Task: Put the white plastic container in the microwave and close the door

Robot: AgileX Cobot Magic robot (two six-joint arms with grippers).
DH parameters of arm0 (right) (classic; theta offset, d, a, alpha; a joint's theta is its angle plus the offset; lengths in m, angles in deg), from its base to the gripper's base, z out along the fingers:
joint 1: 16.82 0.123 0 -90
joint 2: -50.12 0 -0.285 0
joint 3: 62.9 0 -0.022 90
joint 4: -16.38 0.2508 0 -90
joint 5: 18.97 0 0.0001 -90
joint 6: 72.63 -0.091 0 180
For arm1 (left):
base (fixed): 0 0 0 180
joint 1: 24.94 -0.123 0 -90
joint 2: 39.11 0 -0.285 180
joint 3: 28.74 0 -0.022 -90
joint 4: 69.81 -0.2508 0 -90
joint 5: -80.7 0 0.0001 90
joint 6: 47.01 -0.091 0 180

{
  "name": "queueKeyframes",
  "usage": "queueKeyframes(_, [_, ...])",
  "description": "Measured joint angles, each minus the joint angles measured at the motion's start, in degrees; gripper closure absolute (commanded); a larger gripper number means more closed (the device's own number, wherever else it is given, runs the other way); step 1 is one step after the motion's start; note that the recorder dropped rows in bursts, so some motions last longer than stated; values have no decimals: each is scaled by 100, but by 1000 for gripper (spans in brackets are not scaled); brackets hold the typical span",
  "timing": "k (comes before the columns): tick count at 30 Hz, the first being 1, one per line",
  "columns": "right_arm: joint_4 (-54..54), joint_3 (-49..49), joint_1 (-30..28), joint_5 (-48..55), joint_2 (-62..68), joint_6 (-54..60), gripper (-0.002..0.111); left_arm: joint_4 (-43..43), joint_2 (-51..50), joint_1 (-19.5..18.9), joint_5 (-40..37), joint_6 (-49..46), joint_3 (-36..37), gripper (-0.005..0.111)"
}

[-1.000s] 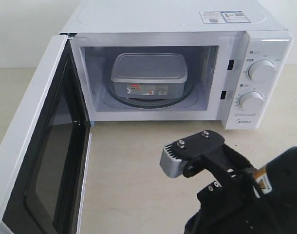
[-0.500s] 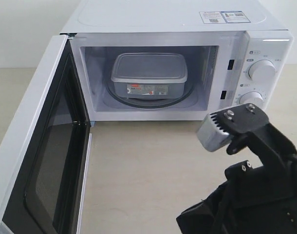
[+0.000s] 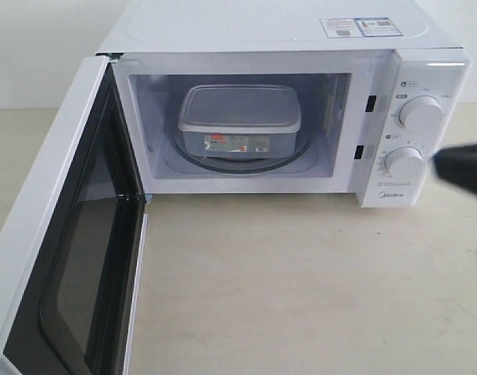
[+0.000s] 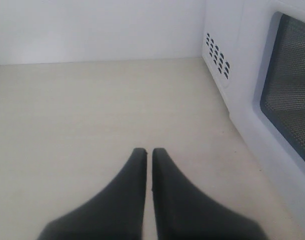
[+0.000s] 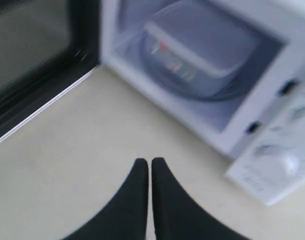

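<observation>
The white plastic container (image 3: 239,119) sits inside the microwave (image 3: 262,31); the door (image 3: 74,234) stands open at left. Left gripper (image 4: 148,152) and right gripper (image 5: 149,162) are clenched, empty. Press the door's outer face evenly until it latches.

Pale beige table (image 3: 262,289), white microwave (image 3: 285,35) standing on it, door (image 3: 66,234) open

My right arm (image 3: 467,167) is only a dark blur, cut by the exterior view's right edge. The door (image 3: 66,258) runs off the bottom-left corner. My blurred right wrist view leaves the label (image 5: 165,48) on the white plastic container (image 5: 202,35) unreadable.
</observation>
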Motion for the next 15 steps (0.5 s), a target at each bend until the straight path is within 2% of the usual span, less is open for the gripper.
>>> queueKeyframes(6, [-141, 0, -1865, -399, -1228, 0, 108, 0, 0, 0, 0, 0, 0, 102])
queueKeyframes(9, [-118, 0, -2562, -298, -1608, -96, 108, 0, 0, 0, 0, 0, 0, 102])
queueKeyframes(12, [-97, 94, -2997, -219, -1909, -295, 108, 0, 0, 0, 0, 0, 0, 102])
queueKeyframes(15, [-48, 465, -3192, -374, -2207, -595, 108, 0, 0, 0, 0, 0, 0, 102])
